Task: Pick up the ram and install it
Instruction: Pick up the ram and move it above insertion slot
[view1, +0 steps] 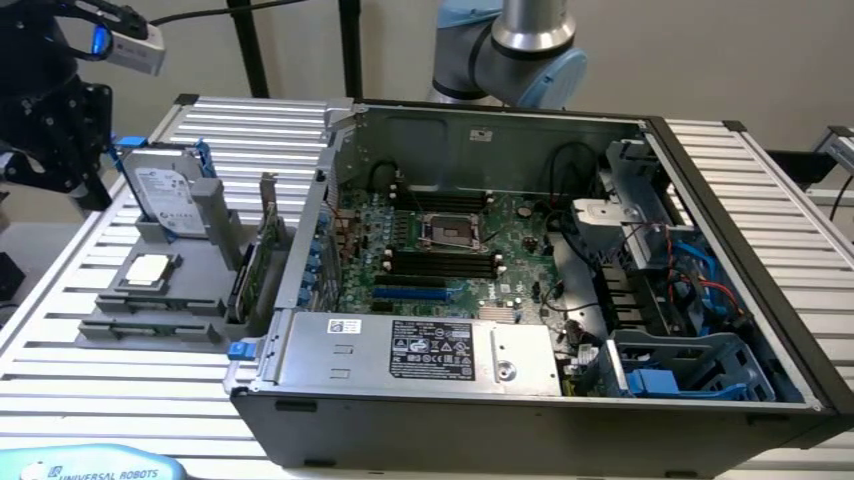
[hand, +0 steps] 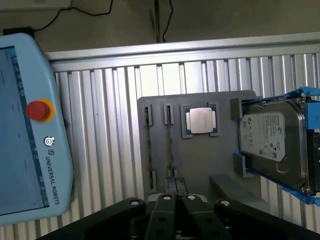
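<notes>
Wrist view: pickup stage, my gripper (hand: 176, 192), closed tight and empty, hovers over the racked ram (hand: 170, 150); grasping needs the jaws opened.

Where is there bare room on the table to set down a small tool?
The table is bare between the pendant and the holder. Another bare strip lies beside the case on the exterior view's right. The holder is crowded with the drive, the CPU and an upright card; the case is packed too.
</notes>
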